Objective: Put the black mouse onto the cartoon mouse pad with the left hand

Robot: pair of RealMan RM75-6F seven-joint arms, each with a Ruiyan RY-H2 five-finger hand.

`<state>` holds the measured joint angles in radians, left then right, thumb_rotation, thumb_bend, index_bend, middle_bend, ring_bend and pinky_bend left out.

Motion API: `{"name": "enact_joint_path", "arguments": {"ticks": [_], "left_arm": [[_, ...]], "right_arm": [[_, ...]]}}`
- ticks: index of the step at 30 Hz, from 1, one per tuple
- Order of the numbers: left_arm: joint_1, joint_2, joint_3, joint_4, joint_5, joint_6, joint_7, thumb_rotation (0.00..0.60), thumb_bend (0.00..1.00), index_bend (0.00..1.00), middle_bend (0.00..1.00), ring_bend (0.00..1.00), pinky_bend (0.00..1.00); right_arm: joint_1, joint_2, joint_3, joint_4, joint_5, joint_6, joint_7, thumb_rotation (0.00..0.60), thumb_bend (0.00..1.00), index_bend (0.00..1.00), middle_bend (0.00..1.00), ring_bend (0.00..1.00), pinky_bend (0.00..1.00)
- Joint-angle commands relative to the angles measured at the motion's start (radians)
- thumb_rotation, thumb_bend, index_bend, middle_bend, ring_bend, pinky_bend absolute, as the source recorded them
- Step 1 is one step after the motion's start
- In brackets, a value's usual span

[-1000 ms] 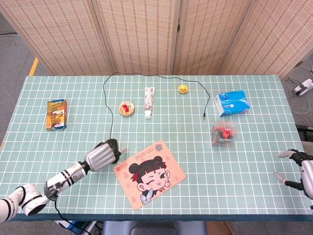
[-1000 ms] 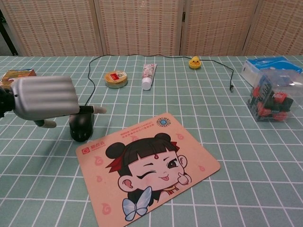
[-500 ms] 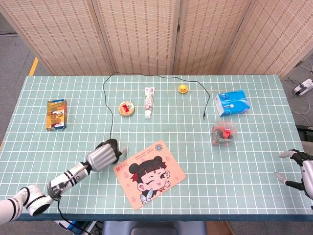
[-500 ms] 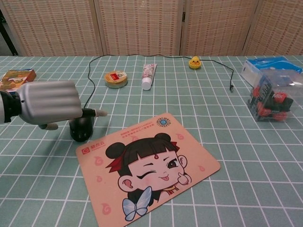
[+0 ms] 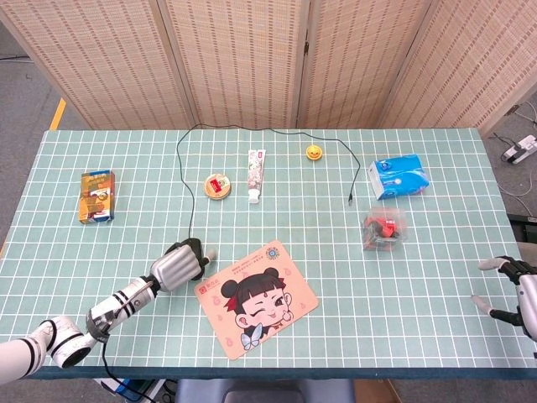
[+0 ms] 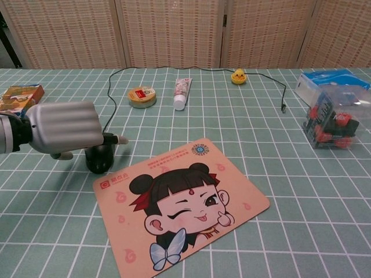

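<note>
Black mouse (image 6: 99, 158) sits on the green grid table (image 5: 336, 285), just left of the cartoon mouse pad (image 6: 179, 207), off its edge. Left hand (image 6: 62, 128) covers the mouse from above, fingers curled over it, though whether they truly clamp it I cannot tell. Right hand (image 5: 513, 285) rests far right, fingers spread wide.

Our green gridded table (image 5: 436, 277) carries the cartoon mouse pad (image 5: 257, 287), black mouse (image 6: 99, 158), toothpaste tube (image 5: 255, 175), tin (image 5: 218, 185), and snack box (image 5: 97, 196).
</note>
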<state>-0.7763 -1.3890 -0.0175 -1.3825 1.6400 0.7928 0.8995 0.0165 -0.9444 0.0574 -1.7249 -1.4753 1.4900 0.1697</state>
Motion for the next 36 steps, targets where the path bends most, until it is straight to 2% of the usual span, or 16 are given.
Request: {"name": "enact_joint_path", "arguments": {"ticks": [1,10,23,30,36], "left_arm": [[-0.001,-0.002,0.004,0.002,-0.001,0.004,-0.002,0.6,0.21,0.21,1.0,0.95,1.0],[-0.005,-0.003,0.013,0.004,-0.009,0.016,-0.002,0.6,0.21,0.29,1.0,0.94,1.0],[-0.011,0.004,0.025,-0.01,-0.009,0.037,-0.01,0.6,0.21,0.49,1.0,0.94,1.0],[-0.015,0.046,0.014,-0.1,-0.027,0.041,0.026,0.6,0.21,0.52,1.0,0.94,1.0],[-0.016,0.094,0.0,-0.24,-0.085,0.025,0.116,0.6,0.21,0.53,1.0,0.94,1.0]], "right_arm": [[0.0,0.0,0.0,-0.001,0.001,-0.001,0.0,0.6,0.13,0.4,0.4,0.37,0.42],[-0.001,0.0,0.001,0.0,0.002,-0.001,0.0,0.6,0.13,0.4,0.4,0.37,0.42],[0.0,-0.002,0.002,0.002,0.005,-0.007,0.0,0.6,0.13,0.4,0.4,0.37,0.42],[0.0,0.001,0.001,0.002,0.003,-0.006,0.005,0.6,0.13,0.4,0.4,0.37,0.42],[-0.007,0.008,0.001,-0.002,-0.009,0.009,0.017,0.6,0.13,0.4,0.4,0.37,0.42]]}}
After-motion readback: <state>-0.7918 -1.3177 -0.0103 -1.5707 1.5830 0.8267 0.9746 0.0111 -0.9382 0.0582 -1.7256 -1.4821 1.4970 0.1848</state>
